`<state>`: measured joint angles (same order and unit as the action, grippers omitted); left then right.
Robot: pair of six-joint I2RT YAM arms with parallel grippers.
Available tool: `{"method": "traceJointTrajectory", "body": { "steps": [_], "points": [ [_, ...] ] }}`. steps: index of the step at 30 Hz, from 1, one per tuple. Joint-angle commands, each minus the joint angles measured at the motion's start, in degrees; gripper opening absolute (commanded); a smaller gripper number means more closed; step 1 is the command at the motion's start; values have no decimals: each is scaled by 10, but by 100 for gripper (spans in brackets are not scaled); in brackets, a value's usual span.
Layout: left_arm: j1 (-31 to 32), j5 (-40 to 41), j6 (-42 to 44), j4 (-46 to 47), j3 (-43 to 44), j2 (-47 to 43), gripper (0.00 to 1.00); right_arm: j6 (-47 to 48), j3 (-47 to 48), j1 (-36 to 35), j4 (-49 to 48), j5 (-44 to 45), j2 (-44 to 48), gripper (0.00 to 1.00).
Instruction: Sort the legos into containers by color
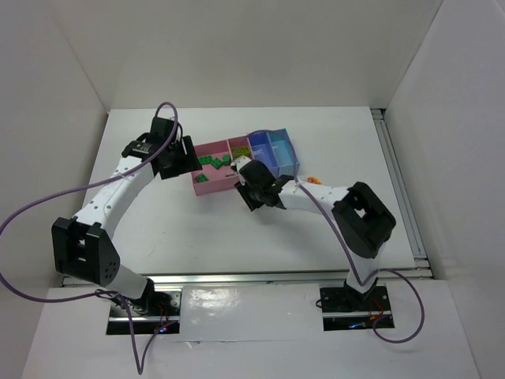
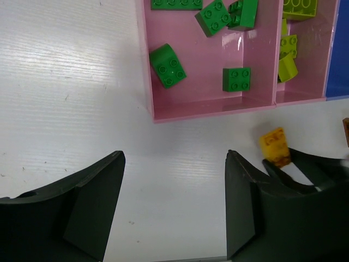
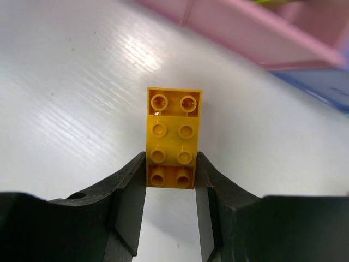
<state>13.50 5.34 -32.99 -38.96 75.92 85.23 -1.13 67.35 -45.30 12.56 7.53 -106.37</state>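
Your right hand (image 3: 170,180) is clamped on the orange-yellow brick (image 3: 173,136). The fingers pinch its near end from both sides, studs face the wrist camera, and the far end sticks out past the tips. Can't tell if the brick touches the tabletop (image 3: 65,109) or sits just off it.

In the top view that arm is folded, elbow out right, forearm running left. That puts the hand just in front of the bin row, by the right end of the wide pink bin (image 1: 207,186).

Your left hand (image 2: 174,202) is wide open with nothing between the fingers. It hovers over bare tabletop just short of the wide pink bin's front wall. The left arm arcs forward, wrist tipped down toward the bin.

Dark green bricks (image 2: 168,66) lie in the wide pink bin and lime-green bricks (image 2: 287,68) in the narrow pink bin (image 2: 308,82). The violet-blue bin (image 1: 260,136) and light blue bin (image 1: 286,154) close the row's right end. In the left wrist view the held brick is near the pink bins' front wall, not touching it.
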Motion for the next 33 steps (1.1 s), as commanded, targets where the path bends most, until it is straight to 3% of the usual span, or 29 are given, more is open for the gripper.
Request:
{"method": "traceJointTrajectory", "body": {
  "steps": [1, 8, 16, 17, 18, 19, 20, 22, 24, 28, 29, 30, 33],
  "points": [
    [-8, -17, 7, 6, 25, -21, 76, -25, -4, 38, -17, 48, 87, 18],
    [-8, -12, 6, 6, 25, -10, 76, -38, 125, 118, 46, 42, 36, 18],
    [-8, -17, 0, 6, 13, -16, 76, -4, 323, 159, 104, 28, -122, 22],
    [-8, -17, 0, 6, 13, -16, 76, -4, 358, 159, 116, 28, -133, 25],
    [-8, -17, 0, 6, 8, -21, 76, -9, 370, 159, 121, 28, -143, 47],
    [-8, -17, 0, 6, 8, -21, 76, -9, 378, 159, 121, 28, -150, 60],
    [-8, -17, 0, 6, 8, -21, 76, -9, 384, 159, 127, 36, -150, 65],
    [-8, -17, 0, 6, 3, -21, 76, -28, 371, 165, 116, 54, -126, 70],
    [-8, -23, 0, 6, 3, -21, 76, -49, 321, 165, 90, 67, -92, 69],
    [-8, -30, 0, 6, 3, -21, 76, -105, 189, 196, 64, 113, 16, 51],
    [-8, -30, 7, 6, 3, -21, 76, -141, 132, 203, 64, 126, 61, 41],
    [-8, -30, 7, 6, 3, -21, 76, -142, 132, 211, 64, 136, 84, 41],
    [-8, -38, 7, 6, 15, -15, 76, -196, 7, 255, 64, 127, 170, 42]
  ]
}}
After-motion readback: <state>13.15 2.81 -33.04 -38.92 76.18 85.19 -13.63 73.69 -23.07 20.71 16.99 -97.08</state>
